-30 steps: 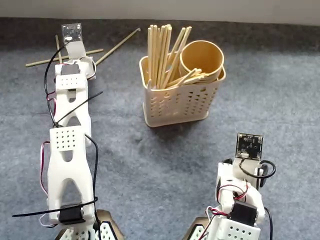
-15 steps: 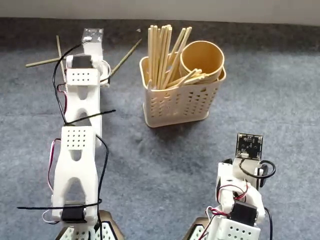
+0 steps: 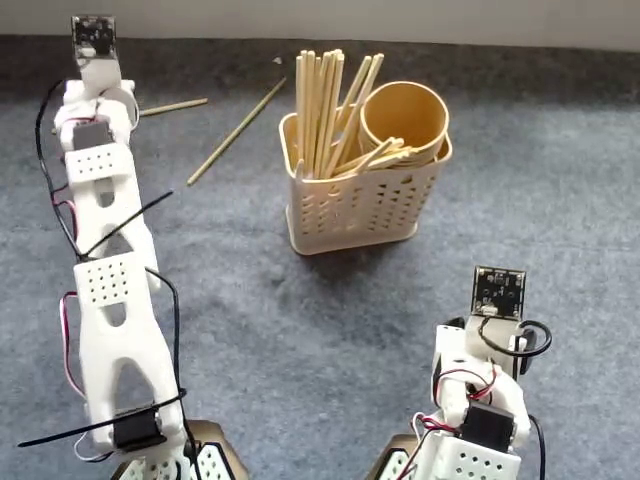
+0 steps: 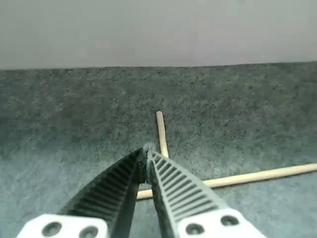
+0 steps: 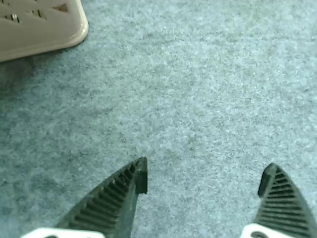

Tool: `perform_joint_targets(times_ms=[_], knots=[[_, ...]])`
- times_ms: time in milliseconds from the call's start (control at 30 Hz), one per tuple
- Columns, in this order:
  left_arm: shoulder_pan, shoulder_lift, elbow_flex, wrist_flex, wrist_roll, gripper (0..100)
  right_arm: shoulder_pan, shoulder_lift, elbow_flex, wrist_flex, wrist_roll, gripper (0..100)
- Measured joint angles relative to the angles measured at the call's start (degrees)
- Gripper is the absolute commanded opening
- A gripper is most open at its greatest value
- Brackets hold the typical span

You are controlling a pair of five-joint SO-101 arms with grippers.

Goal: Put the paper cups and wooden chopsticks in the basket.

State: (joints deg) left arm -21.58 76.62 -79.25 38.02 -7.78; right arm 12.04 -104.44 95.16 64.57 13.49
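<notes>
Left claw (image 4: 147, 151) pressed together, tips just beside a wooden chopstick (image 4: 161, 130); right claw (image 5: 203, 181) spread

Both arms are chunky white printed plastic. The white left arm (image 3: 110, 290) has grids of little round holes on its links, with thin black cables strung across and red and white wires alongside. The white right arm (image 3: 450, 350) has a small black square camera board (image 3: 498, 290). A black cable loops just beside that board, red wires close by. Left gripper (image 4: 146, 151) and right gripper (image 5: 205, 176): black ribbed fingers (image 5: 119, 198), white bases with screw holes.

Basket (image 5: 39, 25) edge-cropped, chopstick (image 4: 257, 175) partly behind left pincer (image 4: 147, 151)
</notes>
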Motion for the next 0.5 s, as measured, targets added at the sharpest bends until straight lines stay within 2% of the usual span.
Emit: perform_joint_targets(times_ms=[133,233,367,500], knots=[[-0.2,6.8,4.2,-18.4,-3.3,2,0.0,0.0,0.0,0.0,0.0,34.7],[-0.5,10.3,4.4,-25.2,-5.5,2,0.0,0.0,0.0,0.0,0.0,34.7],[-2.5,12.7,4.4,-25.3,-6.5,2,0.0,0.0,0.0,0.0,0.0,34.7],[-4.7,12.0,2.9,-14.2,-6.9,2,0.0,0.0,0.0,0.0,0.0,34.7]])
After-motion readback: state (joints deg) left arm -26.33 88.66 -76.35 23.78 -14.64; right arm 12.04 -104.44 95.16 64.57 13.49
